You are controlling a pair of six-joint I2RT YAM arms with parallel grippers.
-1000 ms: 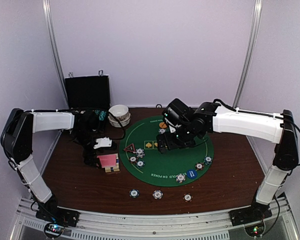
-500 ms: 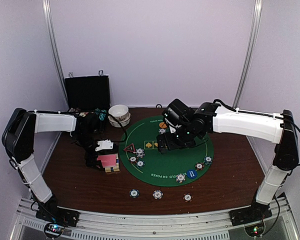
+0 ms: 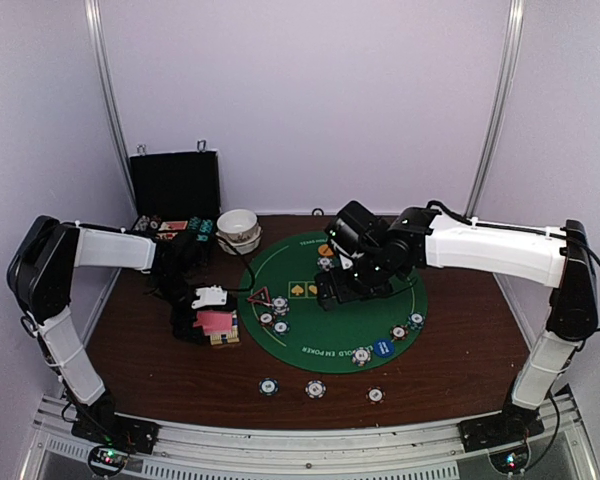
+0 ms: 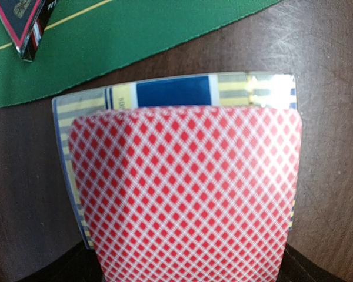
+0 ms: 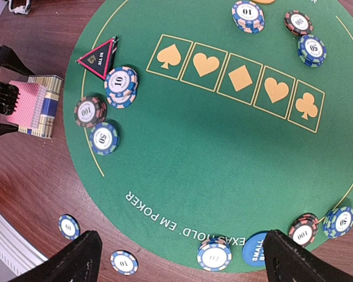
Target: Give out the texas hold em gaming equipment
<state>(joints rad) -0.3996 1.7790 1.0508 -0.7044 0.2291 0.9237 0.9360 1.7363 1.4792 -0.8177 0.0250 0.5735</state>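
Observation:
Pink-backed playing cards point(image 4: 185, 194) rest on a blue-and-yellow striped box point(image 4: 173, 91) on the wood, left of the mat. My left gripper point(image 3: 202, 318) is open and straddles the cards, its dark fingers point(image 5: 3, 59) just outside the card edges. My right gripper point(image 5: 182, 258) hangs open above the near half of the mat, with nothing between its fingers. Beside the red-triangle marker point(image 5: 100, 57) lie three chip stacks point(image 5: 120, 82). A blue button point(image 5: 256, 249) and more chips point(image 5: 215, 255) sit at the mat's near rim. Farther chips point(image 5: 247, 14) lie above the suit symbols.
The round green felt mat point(image 3: 330, 320) fills the table's middle. Three single chips point(image 3: 315, 388) lie on the wood near the front edge. A black case point(image 3: 175, 185) stands open at the back left, with stacked white bowls point(image 3: 239, 228) to its right.
My left gripper has shifted slightly toward the near edge, settling lower around the cards, uncovering the case's contents behind it. The right arm has stayed put.

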